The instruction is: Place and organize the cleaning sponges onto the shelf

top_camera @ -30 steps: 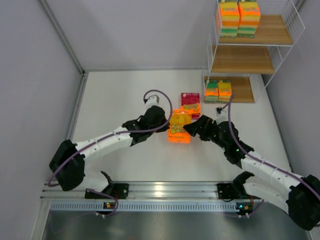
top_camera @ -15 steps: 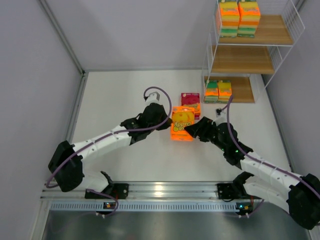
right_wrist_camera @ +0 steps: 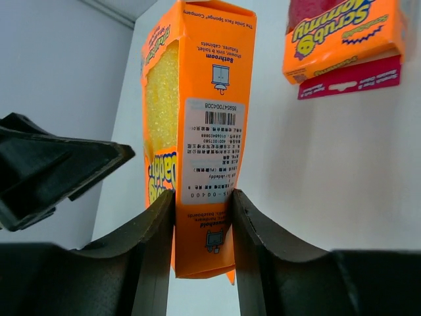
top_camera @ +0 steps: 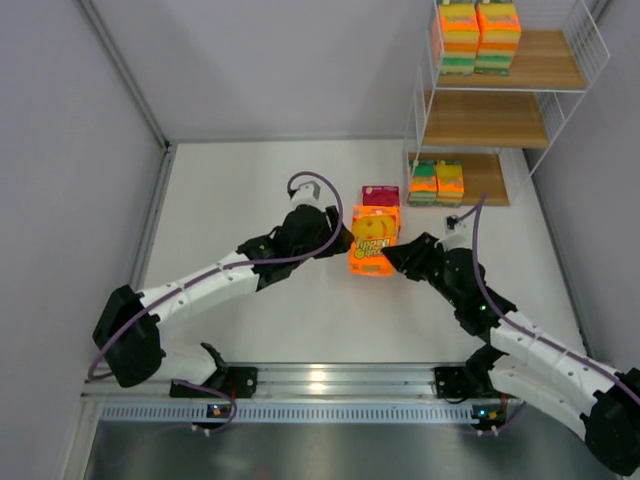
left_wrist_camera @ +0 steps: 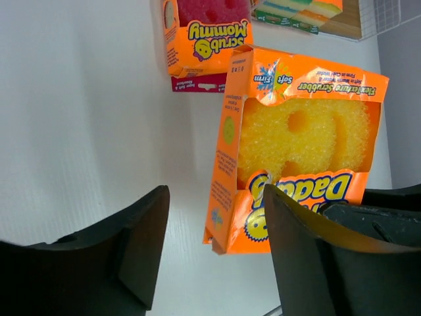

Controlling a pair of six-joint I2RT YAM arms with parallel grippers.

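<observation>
Pinched upright in the right gripper (top_camera: 388,256), the orange pack (top_camera: 371,240) is hemmed on its left by the left gripper (top_camera: 345,240), whose fingers stand spread just beside it. A magenta-topped pack (top_camera: 380,194) lies on the table (top_camera: 230,200) between it and the shelf (top_camera: 545,70). Two packs (top_camera: 437,183) fill the bottom board's left end and two stacks (top_camera: 477,35) the top board's. Bare wood shows to their right and across the middle board (top_camera: 485,120). Wire mesh (top_camera: 590,40) closes the shelf's right side.

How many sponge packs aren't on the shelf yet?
2. One orange pack is pinched in the right end effector, mid-table. One red-topped pack lies on the table just behind it, near the shelf. More could hide under the arms.
</observation>
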